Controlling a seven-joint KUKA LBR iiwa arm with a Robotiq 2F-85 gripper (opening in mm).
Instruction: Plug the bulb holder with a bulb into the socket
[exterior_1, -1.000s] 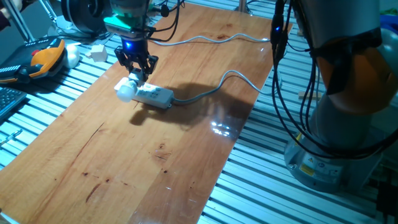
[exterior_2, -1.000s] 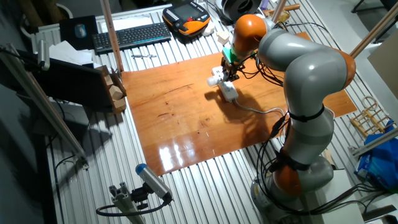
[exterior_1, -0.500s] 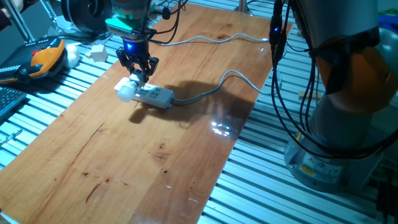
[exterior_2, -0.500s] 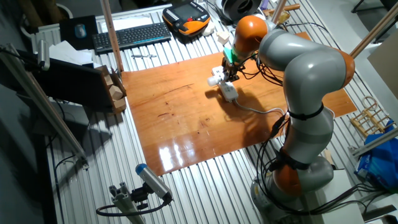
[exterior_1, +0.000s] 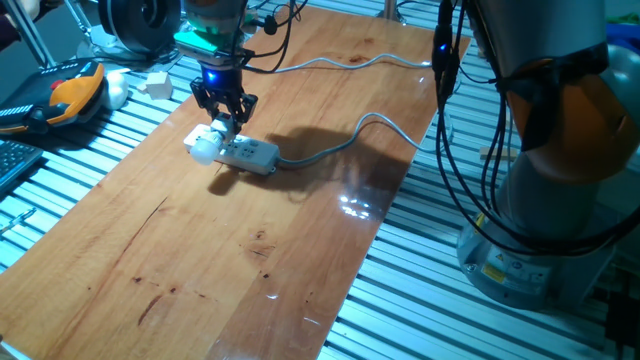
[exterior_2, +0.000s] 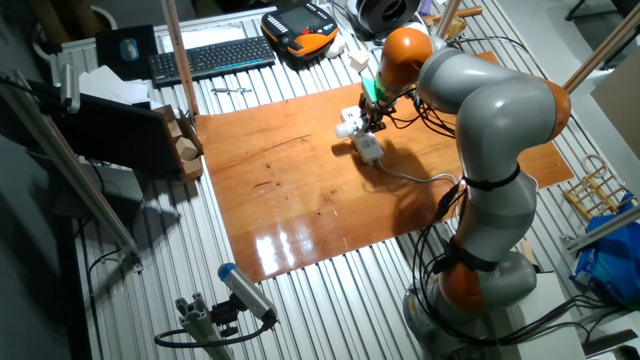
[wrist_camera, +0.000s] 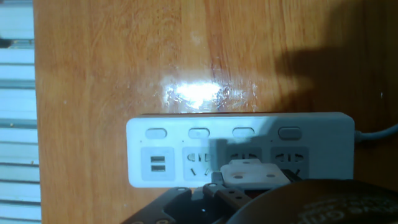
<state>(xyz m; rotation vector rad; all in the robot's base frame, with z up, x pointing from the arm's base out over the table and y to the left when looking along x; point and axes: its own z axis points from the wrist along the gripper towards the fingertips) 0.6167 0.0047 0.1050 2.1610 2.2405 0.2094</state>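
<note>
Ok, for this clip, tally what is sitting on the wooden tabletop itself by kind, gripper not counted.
Power strips: 1, the socket, with its grey cable.
Plug-in lamp units: 0, the bulb holder with the bulb at its end, is held above the strip, in the gripper.
Total: 1

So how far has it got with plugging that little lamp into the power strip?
The bulb holder is still held just above the socket, over one of its middle outlets, with the bulb jutting off the strip's side. The gripper is at the holder; its jaws grip it. Left: lining it up with an outlet, pushing it in, then letting go and backing away.
</note>
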